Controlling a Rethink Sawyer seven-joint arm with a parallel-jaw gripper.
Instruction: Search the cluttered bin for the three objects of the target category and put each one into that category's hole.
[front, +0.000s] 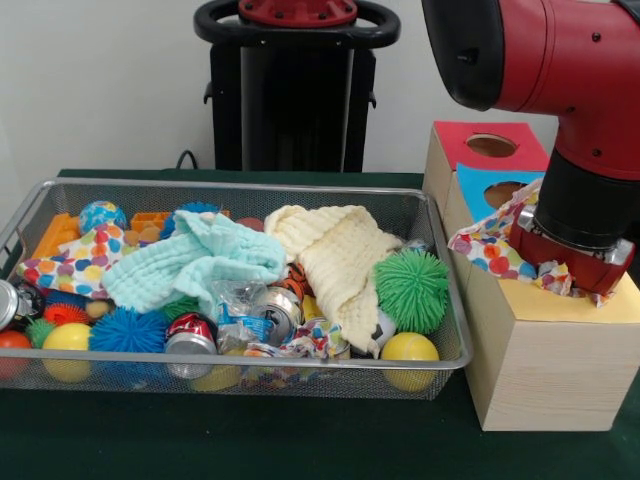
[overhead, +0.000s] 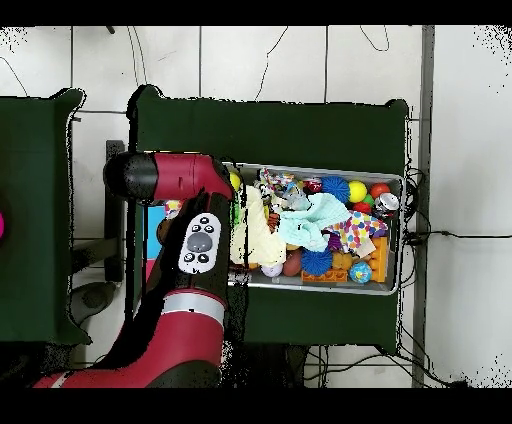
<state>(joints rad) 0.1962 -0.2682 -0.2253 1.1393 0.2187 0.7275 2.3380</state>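
Note:
My gripper (front: 570, 270) is down on the yellow top (front: 605, 305) of the nearest wooden box, and its tips are hidden. A polka-dot cloth (front: 495, 238) is bunched around it and stands up along its left side. The hole is hidden under the gripper and that cloth. A second polka-dot cloth (front: 75, 262) lies at the left end of the wire bin (front: 240, 186); it also shows in the overhead view (overhead: 355, 230). A third polka-dot cloth (front: 310, 340) lies crumpled at the bin's front, among cans.
A mint-green cloth (front: 200, 262) and a cream cloth (front: 335, 260) lie across the middle of the bin. Spiky balls, yellow balls, cans and orange blocks fill the rest. The blue-topped box (front: 480, 185) and the red-topped box (front: 490, 145) stand behind the yellow one.

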